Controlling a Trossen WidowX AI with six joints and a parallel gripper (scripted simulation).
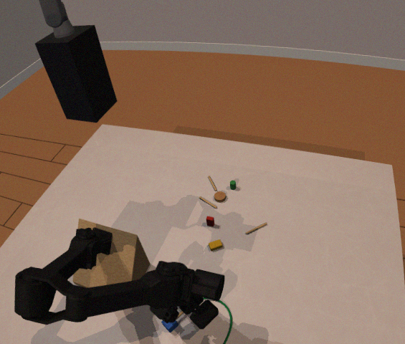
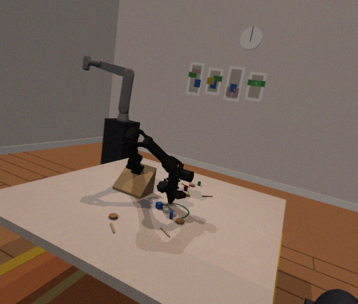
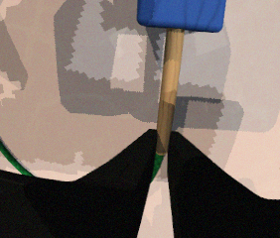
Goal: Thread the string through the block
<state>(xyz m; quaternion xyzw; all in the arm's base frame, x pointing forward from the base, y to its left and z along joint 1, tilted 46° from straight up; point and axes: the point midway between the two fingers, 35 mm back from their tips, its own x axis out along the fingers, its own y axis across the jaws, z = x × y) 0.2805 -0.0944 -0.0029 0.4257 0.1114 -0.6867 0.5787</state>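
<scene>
My gripper (image 2: 170, 202) (image 3: 163, 138) is shut on the string's stick (image 1: 180, 314) (image 2: 165, 204) (image 3: 172, 74), gripping its string end. The stick's far end meets the near side of the blue block (image 1: 170, 325) (image 2: 158, 205) (image 3: 182, 12) and is hidden there. No hole shows, so I cannot tell whether the tip is inside or beneath the block. The green string (image 1: 231, 314) (image 2: 187, 211) (image 3: 3, 151) curves from the fingers to the round button (image 2: 179, 220). The fingertips are hidden by the arm in the top view.
A blue cylinder (image 2: 171, 215) stands near the button. Loose sticks (image 1: 256, 228) (image 2: 165, 232) and another button (image 2: 113, 216) lie around. Red (image 1: 210, 221), yellow (image 1: 216, 244) and green (image 1: 232, 184) pieces are farther off. The arm's base is at a big tan wedge (image 1: 119, 264) (image 2: 134, 183).
</scene>
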